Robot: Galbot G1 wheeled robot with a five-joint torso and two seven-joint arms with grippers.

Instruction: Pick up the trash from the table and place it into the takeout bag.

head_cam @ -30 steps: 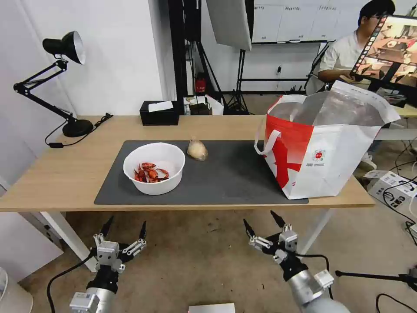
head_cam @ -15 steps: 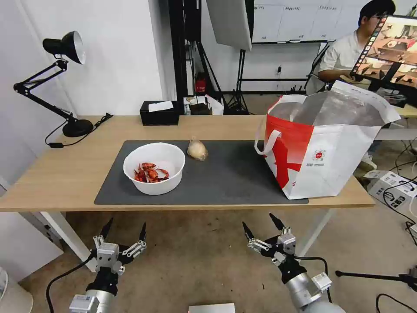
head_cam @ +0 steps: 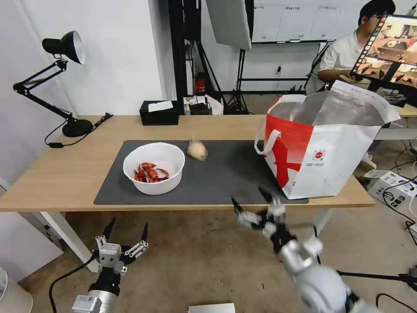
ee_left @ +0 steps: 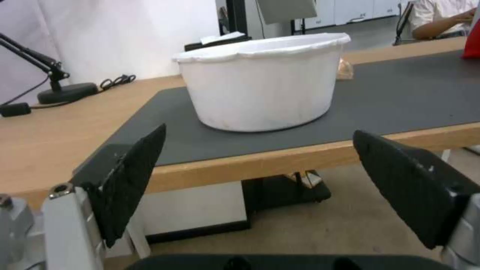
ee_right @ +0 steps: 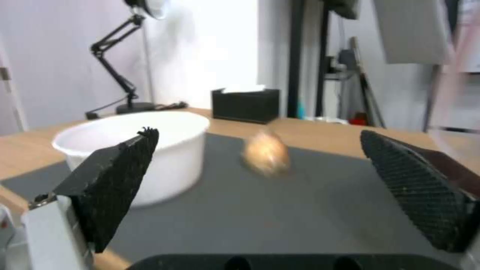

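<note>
A white round bowl [head_cam: 154, 168] of red shellfish shells sits on the dark grey mat [head_cam: 226, 178] of the light-wood table [head_cam: 65, 174]. A knotted clear bag with beige filling [head_cam: 197, 150] lies just behind it, to its right. The red-and-white takeout bag [head_cam: 323, 150] stands open at the table's right end. My right gripper [head_cam: 252, 202] is open at the table's front edge, near the mat's front right part; its wrist view looks across at the bowl [ee_right: 150, 150] and knotted bag [ee_right: 265, 153]. My left gripper [head_cam: 126, 228] is open, low in front of the table, facing the bowl [ee_left: 260, 82].
A black tissue box [head_cam: 159, 113] stands at the table's back edge. A black desk lamp [head_cam: 61, 82] with its cable occupies the back left corner. A person sits behind the table at the right, beside a monitor [head_cam: 386, 52].
My right gripper has risen and moved forward from below the table to its front edge. The left gripper has barely moved. Bowl, knotted bag and takeout bag stay put.
</note>
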